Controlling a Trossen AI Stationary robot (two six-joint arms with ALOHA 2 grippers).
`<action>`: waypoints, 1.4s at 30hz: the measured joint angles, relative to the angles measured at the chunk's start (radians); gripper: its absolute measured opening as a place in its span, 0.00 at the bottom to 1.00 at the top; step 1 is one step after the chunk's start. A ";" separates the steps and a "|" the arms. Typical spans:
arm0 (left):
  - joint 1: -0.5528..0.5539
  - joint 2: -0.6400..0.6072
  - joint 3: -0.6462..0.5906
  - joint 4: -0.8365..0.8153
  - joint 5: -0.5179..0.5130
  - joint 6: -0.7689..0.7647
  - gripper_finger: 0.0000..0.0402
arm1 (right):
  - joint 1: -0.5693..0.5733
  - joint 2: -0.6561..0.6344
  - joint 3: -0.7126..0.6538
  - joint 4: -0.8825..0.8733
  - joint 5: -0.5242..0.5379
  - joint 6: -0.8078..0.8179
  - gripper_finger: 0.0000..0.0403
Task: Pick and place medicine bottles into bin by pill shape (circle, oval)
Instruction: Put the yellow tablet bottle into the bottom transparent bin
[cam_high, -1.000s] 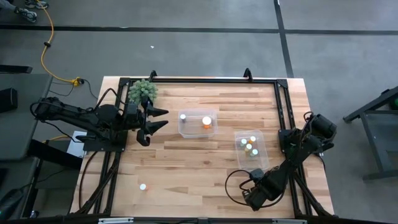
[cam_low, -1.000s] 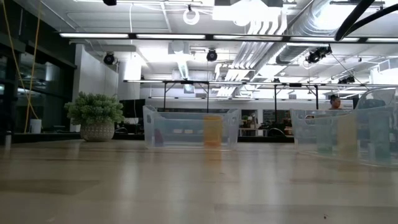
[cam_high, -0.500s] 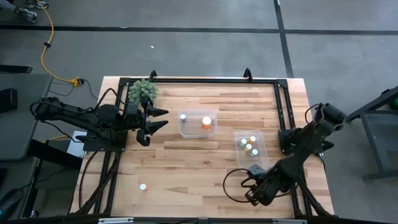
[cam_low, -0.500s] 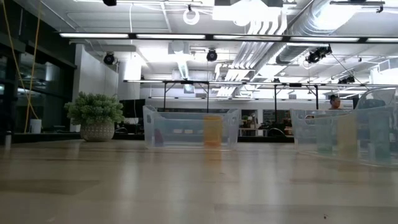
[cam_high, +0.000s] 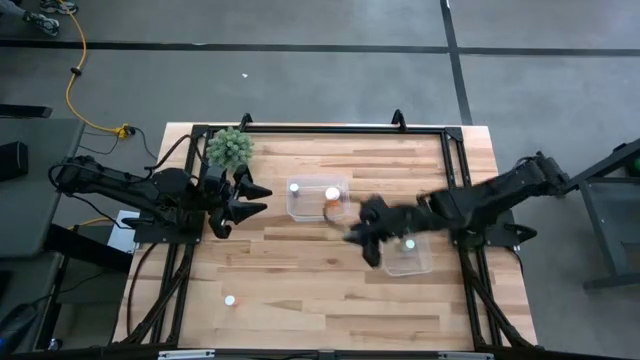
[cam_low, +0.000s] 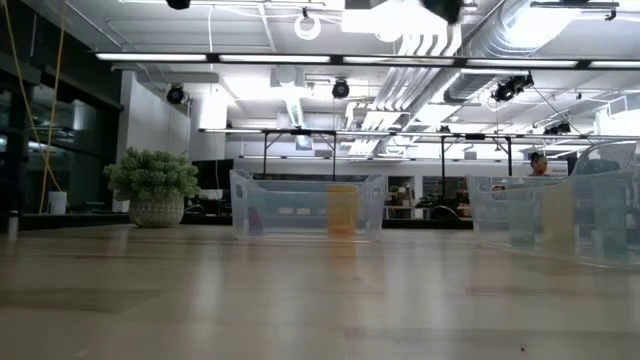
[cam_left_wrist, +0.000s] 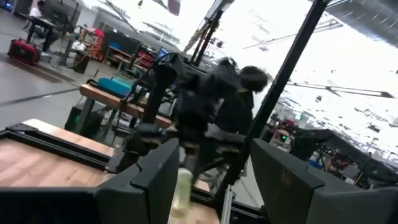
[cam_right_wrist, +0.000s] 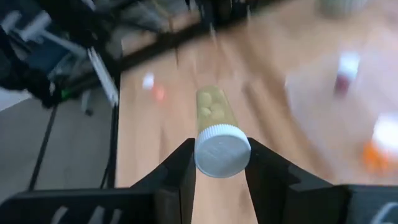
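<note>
My right gripper (cam_high: 362, 238) reaches in from the table's right to its middle, above the left edge of the right clear bin (cam_high: 410, 264). It is shut on a medicine bottle (cam_right_wrist: 212, 112) with a white cap and a yellow-green body. My left gripper (cam_high: 250, 200) hangs open and empty at the table's left, below the green plant (cam_high: 229, 147). The left bin (cam_high: 298, 210) holds an orange bottle (cam_high: 332, 194) and a second one (cam_high: 295, 187). A white cap (cam_high: 408, 244) shows in the right bin. One lone bottle (cam_high: 229, 299) stands on the wood near the front left. My right gripper pinches the bottle between its two fingers at the white cap (cam_right_wrist: 222, 155). The bottle lies along the fingers, its body (cam_right_wrist: 211, 106) sticking out ahead of them. The fingers slant down from the table's right side. The bottle is lifted clear of the table.
A black frame (cam_high: 452, 180) runs along the table's far, left and right sides. The potted plant stands at the far left corner. Bare wood lies between the two bins and across the near half of the table.
My right gripper has risen from the table's near right corner and swung toward the far left, to the middle of the table beside the right bin. It has turned about on the way, carrying the bottle. My left gripper has rolled a little in place.
</note>
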 joint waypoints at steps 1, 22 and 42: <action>0.000 0.000 0.000 0.000 0.002 -0.001 0.47 | -0.039 0.003 0.000 0.043 -0.021 -0.063 0.25; 0.000 0.069 0.000 -0.168 -0.131 0.235 0.47 | -0.290 0.005 0.000 0.260 -0.288 -0.396 0.25; 0.000 0.068 0.000 -0.166 -0.208 0.200 0.47 | -0.208 0.005 0.178 -0.289 -0.227 -0.369 0.25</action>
